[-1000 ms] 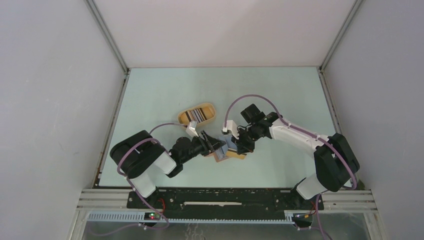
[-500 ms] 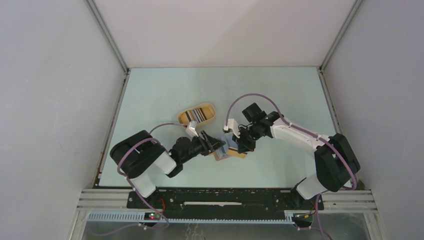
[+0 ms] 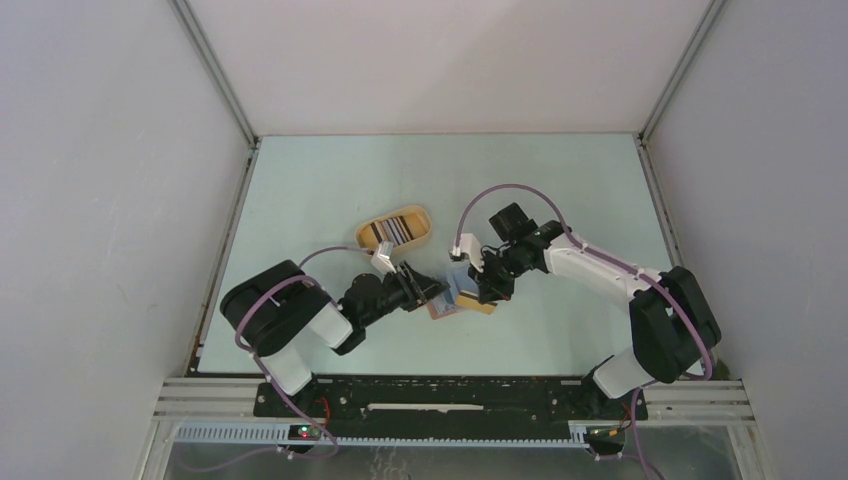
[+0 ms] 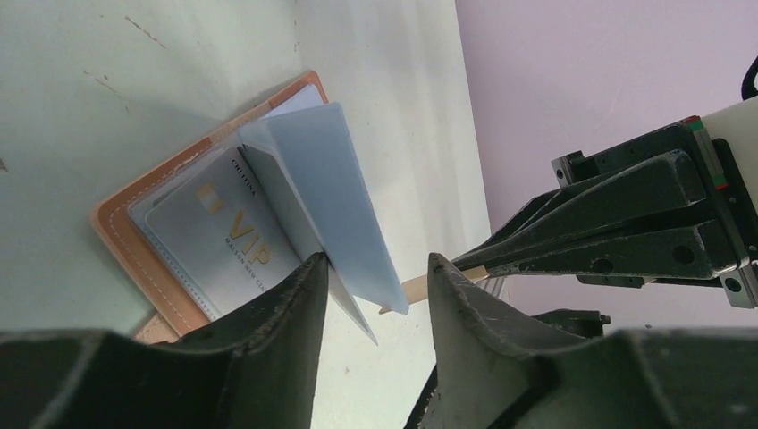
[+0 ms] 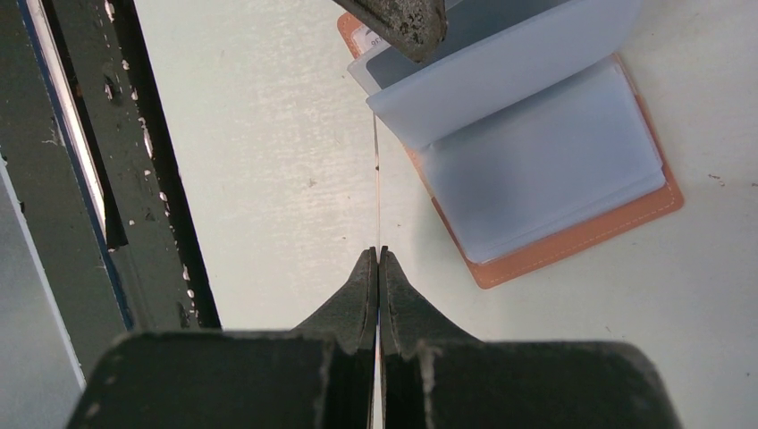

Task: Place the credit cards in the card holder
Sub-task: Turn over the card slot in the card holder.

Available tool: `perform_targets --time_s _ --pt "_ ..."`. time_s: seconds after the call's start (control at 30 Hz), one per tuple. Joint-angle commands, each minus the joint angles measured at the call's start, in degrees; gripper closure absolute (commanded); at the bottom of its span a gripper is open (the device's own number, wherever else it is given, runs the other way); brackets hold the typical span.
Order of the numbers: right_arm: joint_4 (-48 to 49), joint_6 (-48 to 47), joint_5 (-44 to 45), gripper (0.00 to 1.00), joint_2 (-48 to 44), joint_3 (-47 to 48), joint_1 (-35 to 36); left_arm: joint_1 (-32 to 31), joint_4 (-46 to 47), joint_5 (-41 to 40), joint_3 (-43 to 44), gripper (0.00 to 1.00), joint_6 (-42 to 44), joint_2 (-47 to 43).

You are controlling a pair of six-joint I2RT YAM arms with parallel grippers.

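The card holder [image 3: 462, 303] is laid open on the pale green worktop [image 3: 330, 180], near its front edge, between the two arms. A reddish-brown, leather-like cover with lighter tan edging and a line of stitching is seen around its border. Translucent, bluish plastic sleeves are bound inside it. One sleeve leaf [image 4: 326, 201] is lifted up from the stack and stands tilted, while the others lie flat. A silver card marked "VIP" [image 4: 228, 241] in gold letters is lodged in one of the flat sleeves.

The left end effector [image 4: 375, 268] is placed at the holder's left side. Its fingers are parted, and the lifted leaf passes between them, its lower edge resting against one finger [image 4: 308, 277]; the leaf is not pinched.

The right end effector [image 5: 378, 255] is clenched on a credit card [image 5: 376, 179], which is seen edge-on as a thin line running out from the closed fingertips. The card's far end is brought just beside the holder's edge, near the foot of the lifted leaf.

An oval tan tray [image 3: 420, 213] is set farther back on the worktop, apart from the holder, with striped cards [image 3: 388, 233] lying in it.
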Motion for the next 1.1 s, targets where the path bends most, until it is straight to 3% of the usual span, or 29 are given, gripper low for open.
perform_targets --time_s 0.0,0.47,0.7,1.07 --pt "-0.4 -0.1 -1.0 1.00 -2.3 -0.1 -0.9 0.4 2.2 0.4 -0.5 0.52 -0.3 0.9" --pt "-1.0 -0.5 -1.5 1.00 -3.1 -0.1 -2.2 0.2 -8.8 0.5 3.5 0.73 1.4 -0.3" --pt "-2.5 -1.3 -1.8 1.00 -3.2 -0.1 -4.8 -1.2 -20.3 -1.1 7.5 0.73 4.6 -2.2" --pt "-3.3 -0.2 -1.7 1.00 -4.4 -0.1 -11.4 -2.4 -28.0 -1.9 11.6 0.69 7.2 -2.6"
